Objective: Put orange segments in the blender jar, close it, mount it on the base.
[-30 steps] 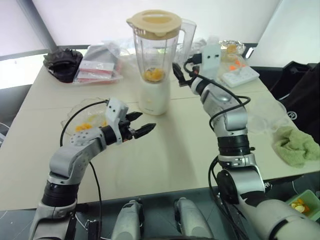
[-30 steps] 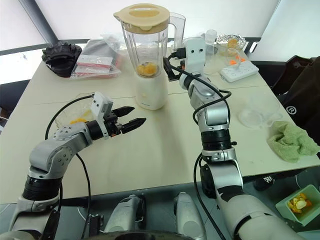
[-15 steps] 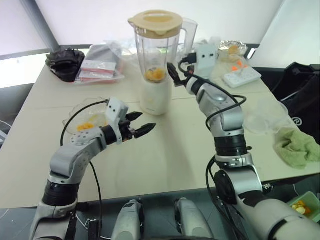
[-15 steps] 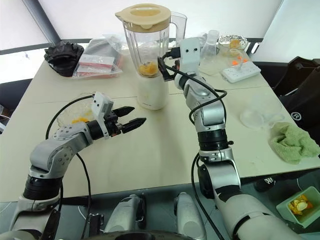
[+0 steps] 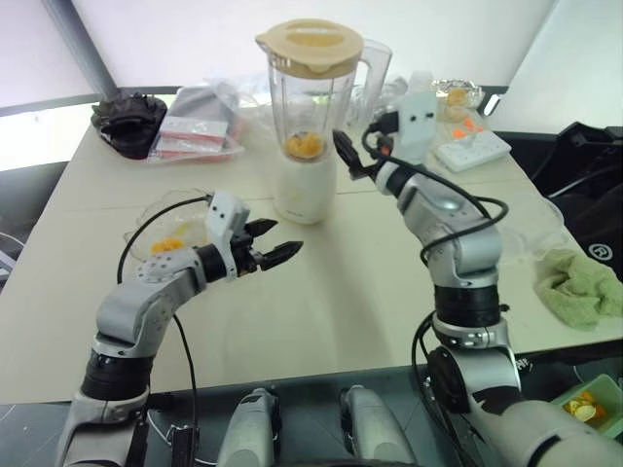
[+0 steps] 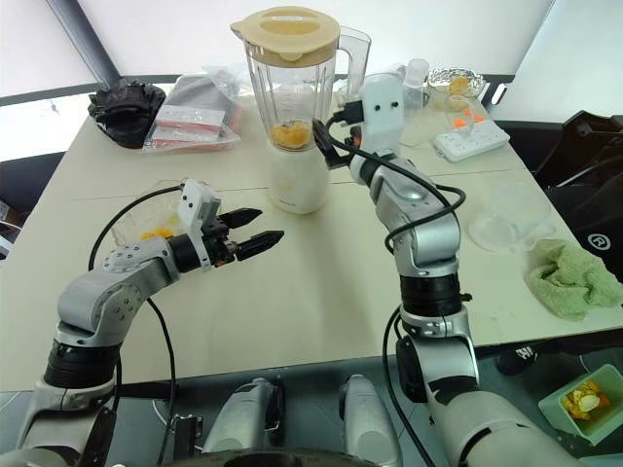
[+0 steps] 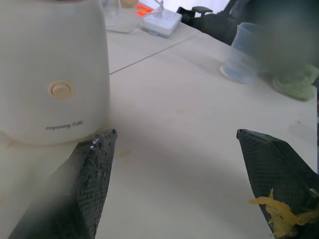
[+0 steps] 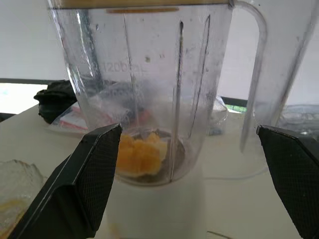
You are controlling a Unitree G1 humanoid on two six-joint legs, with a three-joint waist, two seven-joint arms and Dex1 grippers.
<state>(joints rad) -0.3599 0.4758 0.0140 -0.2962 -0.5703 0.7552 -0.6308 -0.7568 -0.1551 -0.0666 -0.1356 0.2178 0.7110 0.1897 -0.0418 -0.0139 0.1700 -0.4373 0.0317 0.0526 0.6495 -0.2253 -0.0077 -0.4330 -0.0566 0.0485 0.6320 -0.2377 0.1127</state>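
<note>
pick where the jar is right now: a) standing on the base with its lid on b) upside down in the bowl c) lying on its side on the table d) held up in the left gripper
a: the jar stands upright on the base, the cream lid covers its rim, and orange segments sit at its bottom.

A clear blender jar (image 5: 310,107) with a cream-yellow lid (image 5: 309,45) holds glossy orange-yellow orange segments (image 5: 303,146) and sits on a cream-white base (image 5: 306,195). The table (image 5: 341,292) is pale beige. Nearby lie a light green cloth (image 5: 581,287), a black bundle (image 5: 129,121), and a white power strip (image 5: 471,148) with orange marks.
</note>
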